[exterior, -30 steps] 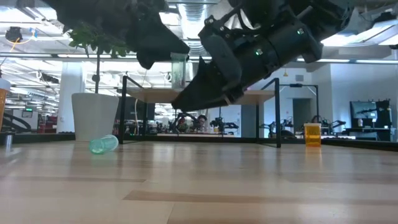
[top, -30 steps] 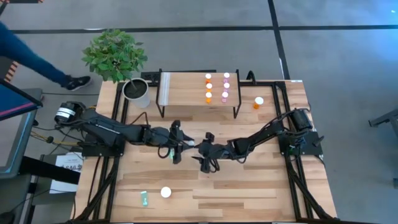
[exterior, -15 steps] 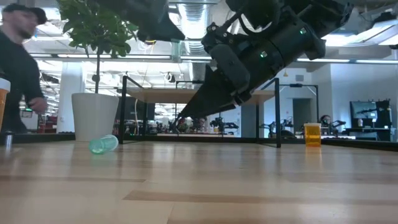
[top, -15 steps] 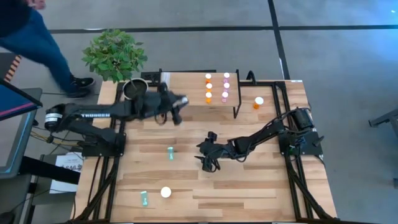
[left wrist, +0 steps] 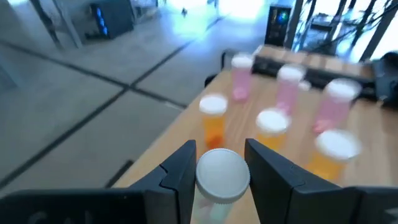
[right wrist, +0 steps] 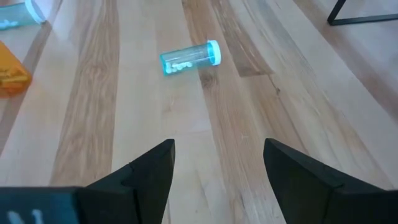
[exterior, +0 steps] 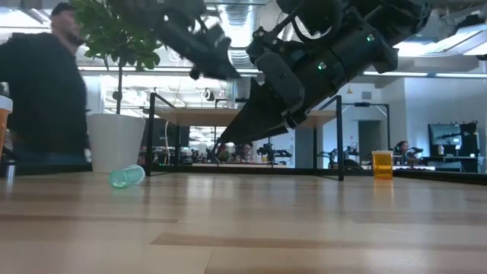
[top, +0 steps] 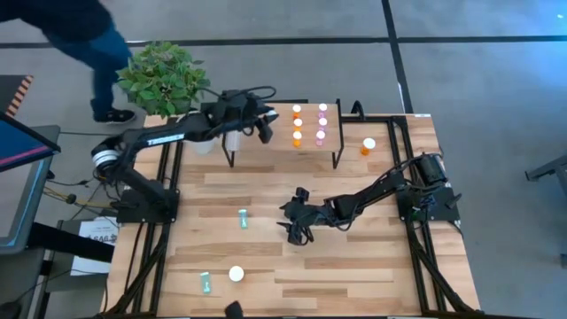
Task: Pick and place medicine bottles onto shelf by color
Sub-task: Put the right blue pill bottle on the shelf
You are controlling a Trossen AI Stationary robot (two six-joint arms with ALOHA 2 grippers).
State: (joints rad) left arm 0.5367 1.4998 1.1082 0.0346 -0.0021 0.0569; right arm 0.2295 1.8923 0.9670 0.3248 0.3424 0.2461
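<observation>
My left gripper [top: 262, 127] hangs over the light-wood shelf [top: 266, 142], just left of the bottles on it, shut on a white-capped medicine bottle [left wrist: 222, 176] whose body is mostly hidden. Three orange bottles [top: 297, 124] and three pink bottles [top: 322, 122] stand in two rows on the shelf. One orange bottle [top: 368, 144] stands on the table right of the shelf. A teal bottle [top: 243, 218] lies on its side mid-table. My right gripper [top: 295, 228] is open and empty, low over the table's middle; the teal bottle also shows ahead of it [right wrist: 189, 57]. My left gripper pinches the bottle between its two fingers [left wrist: 180, 171] at its cap end [left wrist: 222, 163], one finger on each side. The cap's top faces the wrist camera. The bottle is lifted clear, above the shelf's board. How far back it reaches I cannot tell.
A white pot with a green plant [top: 164, 78] stands at the shelf's left end, partly behind my left arm. A second teal bottle [top: 205, 283] and a white-capped bottle [top: 236, 274] sit near the table's near edge. A person [top: 80, 27] moves beyond the table's far left corner.
My left gripper has risen from the table's middle and swung to the far edge, ending over the shelf beside the standing bottles. The teal bottle stays lying where the gripper was. The person has walked along the far left side.
</observation>
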